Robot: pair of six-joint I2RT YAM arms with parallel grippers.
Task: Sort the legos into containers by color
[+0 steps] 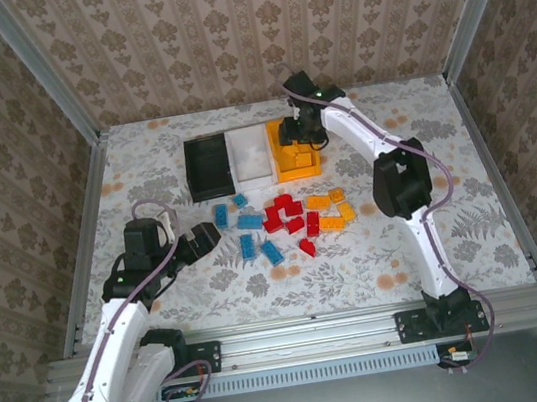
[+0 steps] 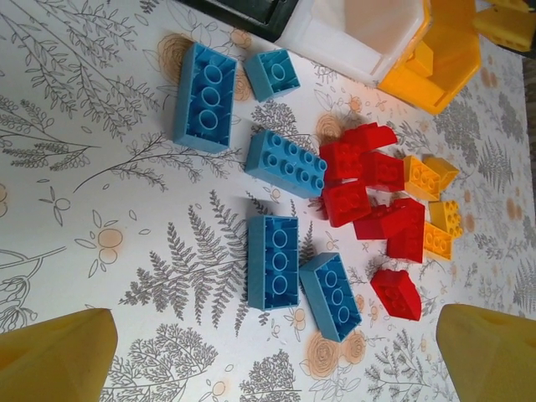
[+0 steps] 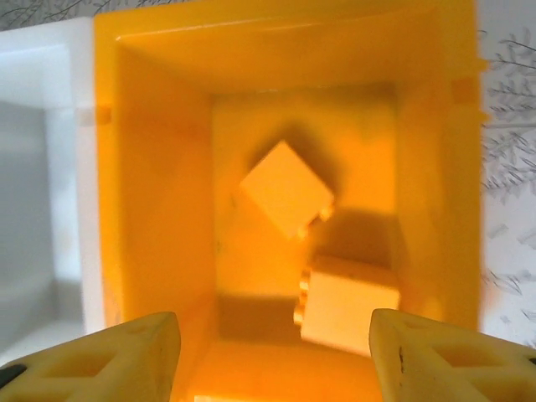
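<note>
Three bins stand in a row at the far middle of the table, side walls touching: black bin, white bin, orange-yellow bin. The right gripper hangs over the orange-yellow bin. In front of the row the bricks lie loosely grouped: blue bricks on the left, red bricks in the middle, orange-yellow bricks on the right. The left gripper sits just left of the blue group. Bare patterned tabletop stretches from the pile to the right rail and to the near edge.

Seen from the left wrist, five blue bricks lie flat, only the middle one studs up, most with gaps between them; the two nearest touch at a corner. The red ones are bunched tight and touch the orange-yellow ones beyond. This gripper's fingertips are spread wide with nothing between, bare cloth below.

Seen from the right wrist, the orange-yellow bin's inside holds two more bricks of its colour, one tilted, one by the near right wall. The fingertips stand wide apart and empty, above the near rim. The white bin's wall adjoins on the left.
</note>
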